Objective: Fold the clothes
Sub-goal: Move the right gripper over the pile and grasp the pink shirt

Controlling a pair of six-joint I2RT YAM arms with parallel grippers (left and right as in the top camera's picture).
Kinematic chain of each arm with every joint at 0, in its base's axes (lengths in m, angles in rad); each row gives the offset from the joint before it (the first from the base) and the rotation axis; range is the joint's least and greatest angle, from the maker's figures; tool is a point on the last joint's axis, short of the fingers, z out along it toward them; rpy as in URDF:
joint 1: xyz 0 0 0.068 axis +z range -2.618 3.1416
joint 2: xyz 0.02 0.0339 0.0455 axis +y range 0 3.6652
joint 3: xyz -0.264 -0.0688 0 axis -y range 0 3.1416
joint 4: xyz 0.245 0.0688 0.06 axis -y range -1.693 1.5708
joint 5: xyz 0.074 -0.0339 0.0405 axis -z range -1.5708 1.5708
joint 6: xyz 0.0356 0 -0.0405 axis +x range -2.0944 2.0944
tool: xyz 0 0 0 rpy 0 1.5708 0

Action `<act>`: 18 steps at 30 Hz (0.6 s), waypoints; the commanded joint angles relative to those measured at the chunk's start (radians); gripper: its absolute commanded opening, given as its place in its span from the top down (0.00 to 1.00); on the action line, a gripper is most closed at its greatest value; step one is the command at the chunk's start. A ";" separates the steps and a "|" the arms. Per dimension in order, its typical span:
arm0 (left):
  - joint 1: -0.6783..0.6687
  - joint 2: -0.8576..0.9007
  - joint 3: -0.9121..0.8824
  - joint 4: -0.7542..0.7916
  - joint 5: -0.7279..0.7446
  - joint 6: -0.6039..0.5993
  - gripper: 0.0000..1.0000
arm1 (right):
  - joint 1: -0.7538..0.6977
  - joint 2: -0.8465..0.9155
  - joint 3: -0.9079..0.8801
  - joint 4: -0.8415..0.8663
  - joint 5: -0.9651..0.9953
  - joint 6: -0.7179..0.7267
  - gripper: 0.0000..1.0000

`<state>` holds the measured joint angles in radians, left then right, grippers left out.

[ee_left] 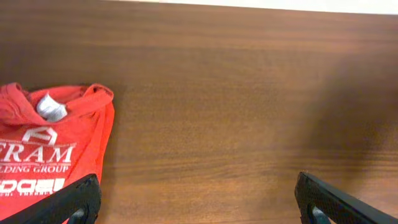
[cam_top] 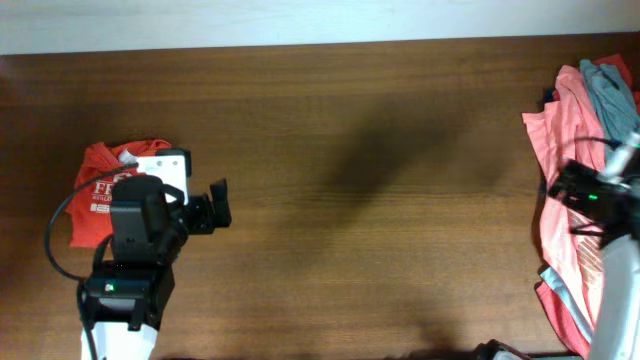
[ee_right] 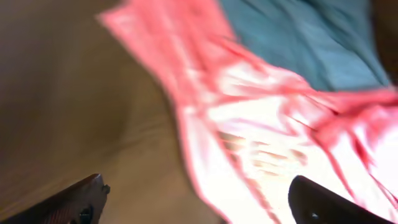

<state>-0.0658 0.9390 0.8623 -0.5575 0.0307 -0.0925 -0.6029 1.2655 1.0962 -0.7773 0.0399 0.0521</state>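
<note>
Right jaws wide, empty, over salmon-pink shirt [ee_right: 249,124]; left jaws wide, empty. I judge pick-up step: next, pinch shirt edge, drag onto counter [cam_top: 350,150].

Soft even light, dim shadow on the table [cam_top: 400,170] (right-wrist view motion-blurred).

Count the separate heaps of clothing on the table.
2: a red lettered shirt at far left; a mixed pile, mostly salmon-pink, at the right edge. More garments could lie hidden beneath.
</note>
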 commanded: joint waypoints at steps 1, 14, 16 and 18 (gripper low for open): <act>0.002 0.002 0.021 -0.002 0.019 0.019 0.01 | -0.143 0.064 0.018 0.022 -0.002 0.014 0.09; 0.002 0.006 0.021 -0.002 0.018 0.019 0.01 | -0.367 0.380 0.018 0.175 -0.005 0.065 0.29; 0.002 0.006 0.021 -0.002 0.018 0.019 0.01 | -0.367 0.409 0.018 0.203 -0.005 0.066 0.33; 0.002 0.006 0.021 -0.002 0.019 0.019 0.01 | -0.367 0.431 0.018 0.226 -0.005 0.065 0.36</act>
<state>-0.0658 0.9428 0.8639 -0.5602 0.0349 -0.0902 -0.9634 1.6691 1.0962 -0.5755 0.0360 0.1097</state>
